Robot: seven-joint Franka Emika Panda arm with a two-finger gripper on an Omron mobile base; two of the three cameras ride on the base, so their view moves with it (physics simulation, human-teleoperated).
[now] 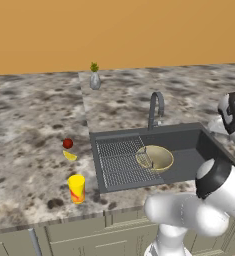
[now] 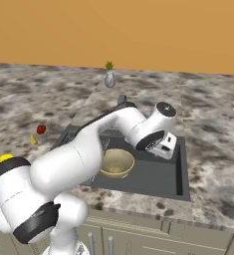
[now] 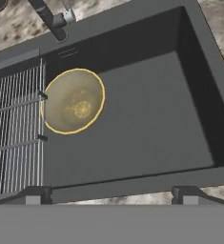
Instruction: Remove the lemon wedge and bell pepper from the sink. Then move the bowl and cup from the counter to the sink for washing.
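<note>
The olive-gold bowl [image 1: 155, 157] [image 2: 116, 163] [image 3: 73, 101] rests inside the dark sink [image 1: 191, 161] [image 3: 147, 124], against the drainboard's edge. On the counter left of the sink lie the dark-red bell pepper [image 1: 67, 144] [image 2: 41, 129] and, just in front of it, the yellow lemon wedge [image 1: 69, 156] [image 2: 34, 140]. Nearer the counter's front edge stands the yellow cup [image 1: 76, 188] [image 2: 5, 159], upright and partly hidden by the arm in the right base view. My gripper [image 2: 164, 148] [image 3: 112, 195] hovers above the basin's right half, open and empty, its fingertips [image 3: 37, 195] wide apart.
A grey arched faucet [image 1: 156, 107] [image 3: 49, 19] rises behind the basin. The ribbed drainboard [image 1: 120, 162] [image 3: 15, 128] covers the sink's left part. A grey vase with a green plant [image 1: 94, 77] [image 2: 109, 76] stands far back by the orange wall.
</note>
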